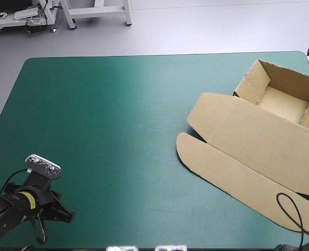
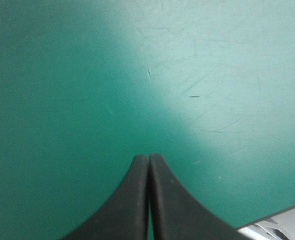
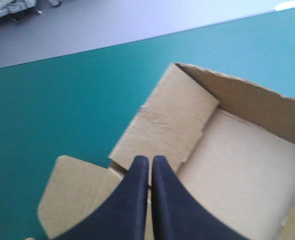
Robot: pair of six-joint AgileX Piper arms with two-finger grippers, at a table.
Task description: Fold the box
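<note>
Pressed-together left claw [image 2: 148, 160] over scuffed teal-green cover [image 2: 77, 75], right claw [image 3: 150, 161] likewise — over open brown box [image 3: 247, 150].

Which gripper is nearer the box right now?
Right. The right gripper, shut, hovers over the box at its raised wall. The left gripper, also shut, is over bare teal-green cover, well off to the box's left.

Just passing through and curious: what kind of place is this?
Probably a robot test bench: a teal-green covered table, an open brown box on it, and the left arm's shut black fingers.
</note>
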